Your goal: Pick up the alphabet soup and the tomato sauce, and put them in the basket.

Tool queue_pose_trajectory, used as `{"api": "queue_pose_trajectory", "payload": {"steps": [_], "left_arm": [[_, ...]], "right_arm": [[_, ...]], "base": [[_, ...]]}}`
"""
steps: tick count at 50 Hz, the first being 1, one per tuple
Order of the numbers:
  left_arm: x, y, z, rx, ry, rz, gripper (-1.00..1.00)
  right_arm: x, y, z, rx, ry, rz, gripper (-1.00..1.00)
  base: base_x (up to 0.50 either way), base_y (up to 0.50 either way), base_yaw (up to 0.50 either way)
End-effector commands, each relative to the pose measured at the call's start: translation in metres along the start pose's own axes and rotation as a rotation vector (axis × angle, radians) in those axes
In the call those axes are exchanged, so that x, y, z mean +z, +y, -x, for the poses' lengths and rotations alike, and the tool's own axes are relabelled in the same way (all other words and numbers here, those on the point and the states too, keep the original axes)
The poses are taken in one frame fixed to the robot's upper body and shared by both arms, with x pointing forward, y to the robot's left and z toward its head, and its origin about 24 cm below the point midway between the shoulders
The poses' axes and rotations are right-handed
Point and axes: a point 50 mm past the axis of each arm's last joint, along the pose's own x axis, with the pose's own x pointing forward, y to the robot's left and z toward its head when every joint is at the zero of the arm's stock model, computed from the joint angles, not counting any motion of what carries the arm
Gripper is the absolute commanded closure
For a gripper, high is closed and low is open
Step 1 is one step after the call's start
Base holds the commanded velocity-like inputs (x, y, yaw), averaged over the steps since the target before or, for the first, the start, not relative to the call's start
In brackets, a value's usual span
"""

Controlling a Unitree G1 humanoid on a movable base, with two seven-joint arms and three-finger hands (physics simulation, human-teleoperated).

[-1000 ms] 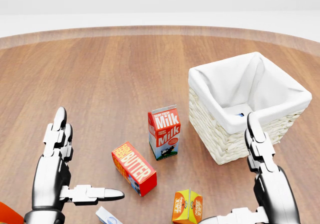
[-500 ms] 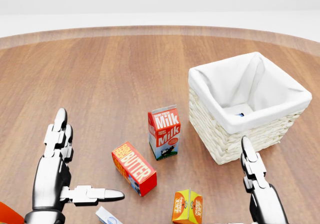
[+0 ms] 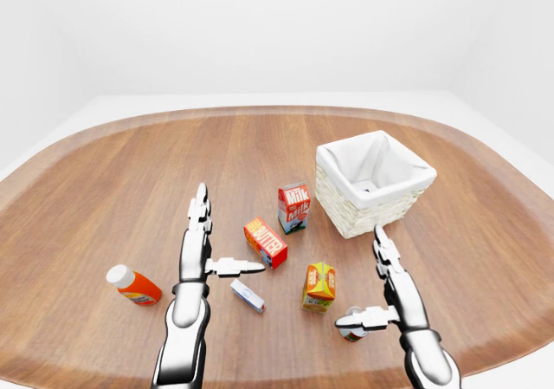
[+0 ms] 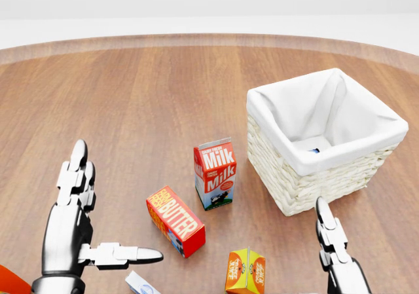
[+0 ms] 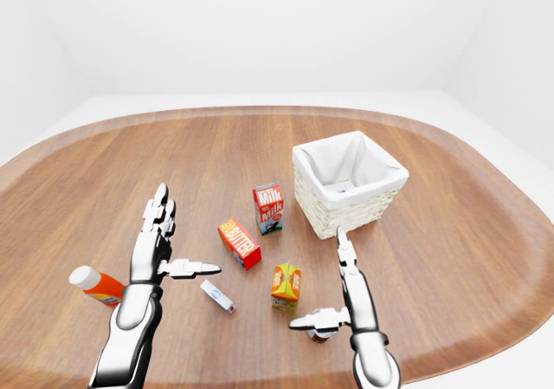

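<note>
Silver right hand (image 3: 381,298): nearest the camera at the bottom right of the left-eye view, fingers straight and pointing up the picture, thumb stretched sideways to the left; spread wide, holding nothing.
Small can (image 3: 351,326): dark with a pale lid, beneath the right thumb tip near the table's near edge; label too small to read, contact with the thumb cannot be told.
Change at the right hand: a second ago its fingertips reached up over the basket wall in the head view; they have since dropped low, and now the fingers show from the bottom edge up to about the basket's lower edge.
Left hand (image 4: 75,225): flat and open wide, fingers up the picture, thumb pointing right toward the butter box; empty, and unmoved since the earlier pictures.
Orange bottle (image 3: 133,286): lying on its side, white cap up-left, left of the left forearm.
White packet (image 3: 248,295): small and flat, just below the left thumb.
Orange carton (image 3: 319,286): upright, between the two hands.
Butter box (image 4: 175,220): red, tilted, just beside the milk carton (image 4: 215,173), which stands upright.
Basket (image 4: 291,179): wicker with white lining, farthest of the group; a small blue-and-white item (image 4: 313,150) shows at its bottom, unidentifiable.
Wooden table (image 3: 112,181): objects unshifted throughout.
</note>
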Motion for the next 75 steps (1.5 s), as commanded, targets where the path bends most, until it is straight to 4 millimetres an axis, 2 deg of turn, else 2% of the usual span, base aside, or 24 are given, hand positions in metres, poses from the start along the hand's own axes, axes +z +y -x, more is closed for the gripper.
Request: {"api": "queue_pose_trajectory", "payload": {"steps": [1, 2, 4, 5, 6, 10, 11, 14, 18, 25, 28, 30, 38, 41, 46, 48, 50, 54, 56, 58, 63, 69, 72, 75], "left_arm": [[0.001, 0.0, 0.0, -0.004, -0.004, 0.019, -1.0], [0.001, 0.0, 0.0, -0.004, -0.004, 0.018, -1.0], [0.001, 0.0, 0.0, -0.004, -0.004, 0.019, -1.0], [0.001, 0.0, 0.0, -0.004, -0.004, 0.019, -1.0], [0.001, 0.0, 0.0, -0.004, -0.004, 0.019, -1.0], [0.001, 0.0, 0.0, -0.004, -0.004, 0.019, -1.0], [0.001, 0.0, 0.0, -0.004, -0.004, 0.019, -1.0], [0.001, 0.0, 0.0, -0.004, -0.004, 0.019, -1.0], [-0.002, 0.001, -0.001, -0.001, 0.01, 0.019, -1.0], [-0.002, 0.001, 0.0, -0.002, 0.009, 0.019, -1.0], [-0.002, 0.001, 0.0, -0.002, 0.008, 0.018, -1.0], [-0.002, 0.001, 0.0, -0.002, 0.01, 0.018, -1.0], [-0.002, 0.001, 0.0, -0.002, 0.007, 0.018, -1.0], [-0.004, 0.001, 0.0, -0.003, 0.015, 0.018, -1.0], [-0.003, 0.001, 0.0, -0.003, 0.015, 0.018, -1.0], [-0.003, 0.001, 0.001, -0.003, 0.015, 0.018, -1.0], [-0.003, 0.001, 0.0, -0.003, 0.014, 0.018, -1.0], [-0.004, 0.0, 0.0, -0.003, 0.015, 0.018, -1.0], [-0.005, 0.001, 0.001, -0.003, 0.022, 0.017, -1.0], [-0.005, 0.0, 0.0, -0.003, 0.02, 0.017, -1.0], [-0.004, 0.0, 0.0, -0.003, 0.018, 0.017, -1.0], [-0.005, 0.0, 0.0, -0.003, 0.021, 0.017, -1.0], [-0.003, 0.0, 0.001, -0.002, 0.011, 0.017, -1.0], [-0.002, 0.0, 0.001, -0.002, 0.009, 0.017, -1.0]], "right_arm": [[0.001, 0.001, 0.007, 0.005, 0.002, -0.003, -1.0], [-0.013, 0.003, 0.008, 0.002, 0.065, -0.005, -1.0], [-0.02, 0.003, 0.009, 0.002, 0.092, -0.007, -1.0], [-0.007, 0.001, 0.008, 0.003, 0.04, -0.007, -1.0], [-0.019, 0.002, 0.009, 0.0, 0.09, -0.008, -1.0], [-0.021, 0.003, 0.011, 0.001, 0.101, -0.009, -1.0], [-0.008, 0.001, 0.011, 0.003, 0.047, -0.008, -1.0], [-0.024, 0.004, 0.012, 0.003, 0.114, -0.007, -1.0], [-0.019, 0.004, 0.013, 0.006, 0.096, -0.008, -1.0], [-0.033, 0.004, 0.014, 0.001, 0.155, -0.01, -1.0], [-0.016, 0.0, 0.012, 0.002, 0.078, -0.013, -1.0], [-0.039, 0.004, 0.014, -0.001, 0.176, -0.015, -1.0], [-0.047, 0.003, 0.014, -0.005, 0.209, -0.014, -1.0], [-0.023, 0.001, 0.013, 0.001, 0.111, -0.015, -1.0], [-0.046, 0.004, 0.014, -0.003, 0.208, -0.013, -1.0], [-0.048, 0.004, 0.014, -0.003, 0.216, -0.012, -1.0], [-0.026, 0.002, 0.013, 0.003, 0.124, -0.012, -1.0], [-0.024, 0.001, 0.014, 0.002, 0.114, -0.013, -1.0], [-0.039, 0.003, 0.014, -0.001, 0.18, -0.011, -1.0], [-0.029, 0.001, 0.014, 0.001, 0.136, -0.013, -1.0], [-0.052, 0.004, 0.018, -0.004, 0.235, -0.01, -1.0], [-0.039, 0.003, 0.017, 0.003, 0.184, -0.01, -1.0], [-0.058, 0.005, 0.021, 0.0, 0.266, -0.007, -1.0], [-0.036, 0.003, 0.02, 0.005, 0.173, -0.009, -1.0]], "base": [[0.0, 0.0, 0.0], [0.0, 0.0, 0.0], [0.0, 0.0, 0.0], [0.0, 0.0, 0.0], [0.0, 0.0, 0.0], [0.0, 0.0, 0.0], [0.0, 0.0, 0.0], [0.0, 0.0, 0.0], [0.0, 0.0, 0.0], [0.0, 0.0, 0.0], [0.0, 0.0, 0.0], [0.0, 0.0, 0.0], [0.0, 0.0, 0.0], [0.0, 0.0, 0.0], [0.0, 0.0, 0.0], [0.0, 0.0, 0.0], [0.0, 0.0, 0.0], [0.0, 0.0, 0.0], [0.0, 0.0, 0.0], [0.0, 0.0, 0.0], [0.0, 0.0, 0.0], [0.0, 0.0, 0.0], [0.0, 0.0, 0.0], [0.0, 0.0, 0.0]]}}
